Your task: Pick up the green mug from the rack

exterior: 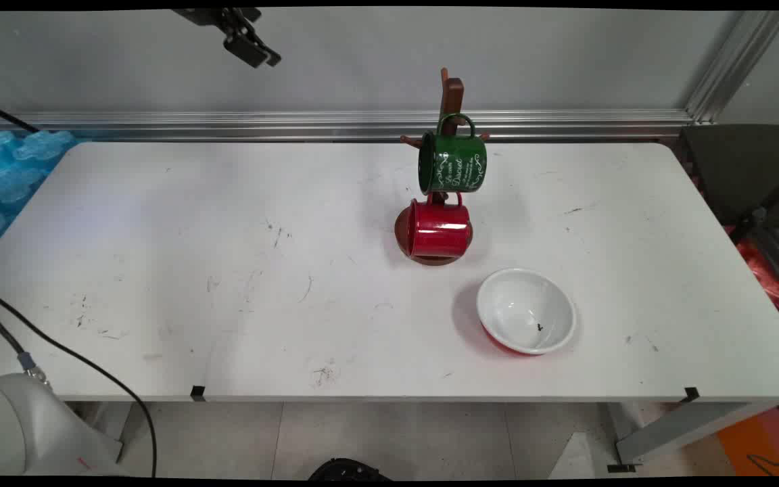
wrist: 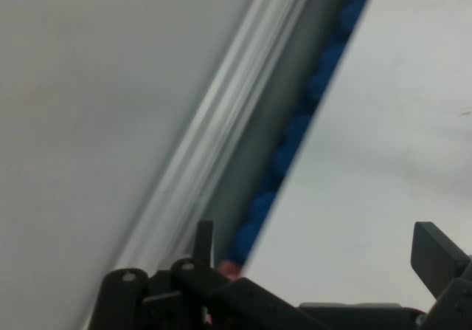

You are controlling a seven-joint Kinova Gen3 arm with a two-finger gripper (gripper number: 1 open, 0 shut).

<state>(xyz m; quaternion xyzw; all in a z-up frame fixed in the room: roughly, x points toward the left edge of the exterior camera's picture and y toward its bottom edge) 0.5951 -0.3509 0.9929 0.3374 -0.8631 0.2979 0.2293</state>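
Up high near the wall, the pincer hangs empty with jaws spread, well apart from the green mug and red mug on the wooden mug tree, the white bowl nearby on the table.

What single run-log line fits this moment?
gripper: raised, holds nothing | green mug, red mug: on rack | bowl: on table
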